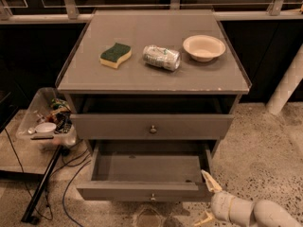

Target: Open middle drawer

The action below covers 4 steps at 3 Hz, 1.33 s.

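Note:
The grey cabinet has its middle drawer pulled well out, showing an empty inside; its shallow front carries a small round knob. My gripper is at the bottom right, by the drawer's right front corner. It is open, with one pale fingertip against the corner and the other lower down. It holds nothing. The taller-fronted drawer above stands slightly out, with a dark gap behind it. The lowest drawer is hidden under the open one.
On the cabinet top lie a green and yellow sponge, a crushed can and a beige bowl. A clear bin of clutter sits at the left, with cables and a black stand leg on the floor. A white post stands at the right.

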Each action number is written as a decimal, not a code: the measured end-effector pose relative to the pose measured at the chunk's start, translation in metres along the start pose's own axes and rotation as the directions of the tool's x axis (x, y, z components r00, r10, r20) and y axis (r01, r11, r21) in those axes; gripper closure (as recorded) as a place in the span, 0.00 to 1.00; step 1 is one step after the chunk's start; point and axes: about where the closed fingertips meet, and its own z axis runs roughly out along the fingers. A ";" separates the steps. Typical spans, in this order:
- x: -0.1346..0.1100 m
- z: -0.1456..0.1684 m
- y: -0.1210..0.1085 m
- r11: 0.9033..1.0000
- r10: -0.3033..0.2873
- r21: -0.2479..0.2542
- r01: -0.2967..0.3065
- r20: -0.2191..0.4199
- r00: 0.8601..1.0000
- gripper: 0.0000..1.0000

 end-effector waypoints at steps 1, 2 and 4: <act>0.005 0.014 -0.002 1.000 0.003 -0.019 -0.004 -0.018 1.000 0.00; 0.027 0.036 -0.013 0.998 0.051 -0.032 -0.053 -0.038 0.998 0.00; 0.038 0.032 -0.007 0.997 0.075 -0.032 -0.077 -0.044 0.996 0.00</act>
